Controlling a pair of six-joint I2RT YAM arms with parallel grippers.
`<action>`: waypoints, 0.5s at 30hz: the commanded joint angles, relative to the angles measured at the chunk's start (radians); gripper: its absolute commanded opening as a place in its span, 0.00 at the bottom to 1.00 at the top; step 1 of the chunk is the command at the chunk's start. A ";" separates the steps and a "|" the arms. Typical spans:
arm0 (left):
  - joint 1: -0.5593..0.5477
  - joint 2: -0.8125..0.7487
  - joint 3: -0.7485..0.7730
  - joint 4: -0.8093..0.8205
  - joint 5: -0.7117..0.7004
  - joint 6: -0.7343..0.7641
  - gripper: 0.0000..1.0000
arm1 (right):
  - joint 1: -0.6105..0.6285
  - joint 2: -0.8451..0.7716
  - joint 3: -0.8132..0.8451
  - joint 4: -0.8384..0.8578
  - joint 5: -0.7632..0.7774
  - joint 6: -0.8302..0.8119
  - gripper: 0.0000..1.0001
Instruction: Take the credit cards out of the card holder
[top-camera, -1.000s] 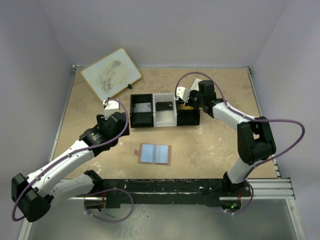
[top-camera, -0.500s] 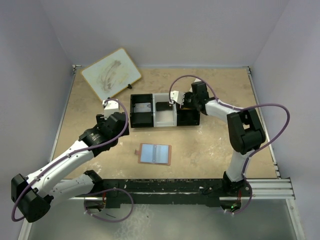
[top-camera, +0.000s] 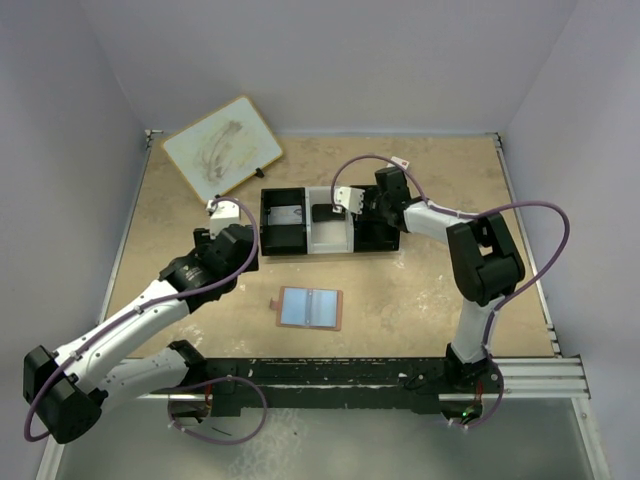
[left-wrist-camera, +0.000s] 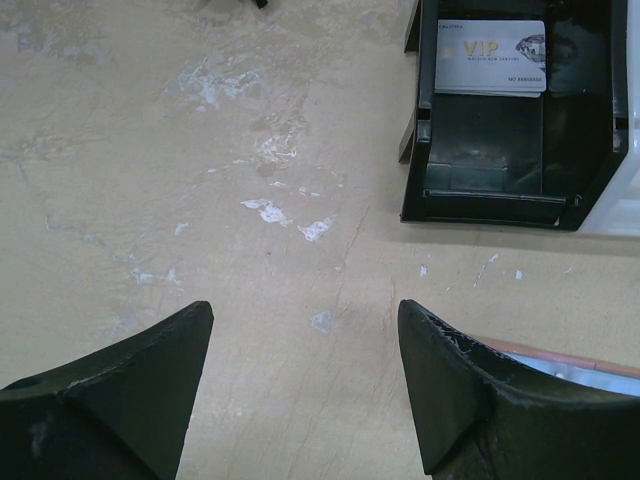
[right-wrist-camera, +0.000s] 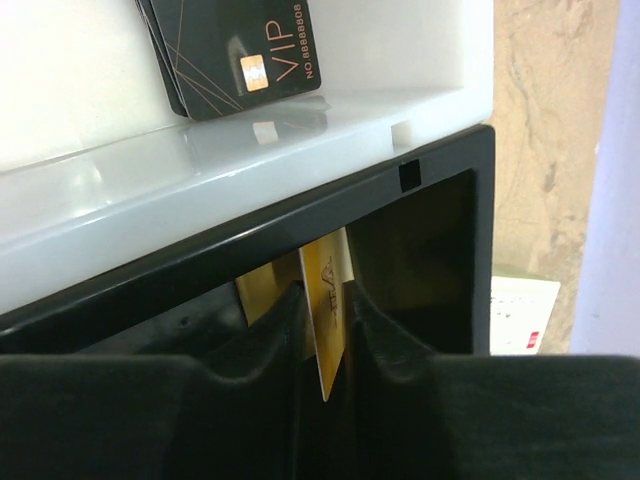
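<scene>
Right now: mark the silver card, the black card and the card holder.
silver card (left-wrist-camera: 490, 57), left wrist view, middle of its face.
black card (right-wrist-camera: 225, 45), right wrist view, face left of the chip.
card holder (top-camera: 312, 308), top view, centre fold.

A silvery card (left-wrist-camera: 490, 70) in the black tray (left-wrist-camera: 485, 165)

Overhead view: even, diffuse light. Shadows on the table (top-camera: 430, 300) are soft and short. Sharp edge to edge.
Left wrist view: floor bright and crisp. The left gripper (left-wrist-camera: 305, 310) is dark and slightly soft.
Right wrist view: the tray (right-wrist-camera: 200, 190) glares on its white wall and is underexposed in its black compartment. The right gripper (right-wrist-camera: 325, 300) is a blurred black mass.
</scene>
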 joint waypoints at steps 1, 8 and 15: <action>0.005 0.006 0.004 0.034 0.000 0.015 0.73 | 0.003 -0.023 0.002 -0.035 -0.006 0.001 0.34; 0.005 0.013 0.003 0.037 0.010 0.017 0.72 | 0.003 -0.066 0.025 -0.093 -0.058 0.049 0.55; 0.005 0.018 0.002 0.039 0.024 0.018 0.72 | 0.002 -0.259 -0.033 0.032 -0.011 0.213 0.57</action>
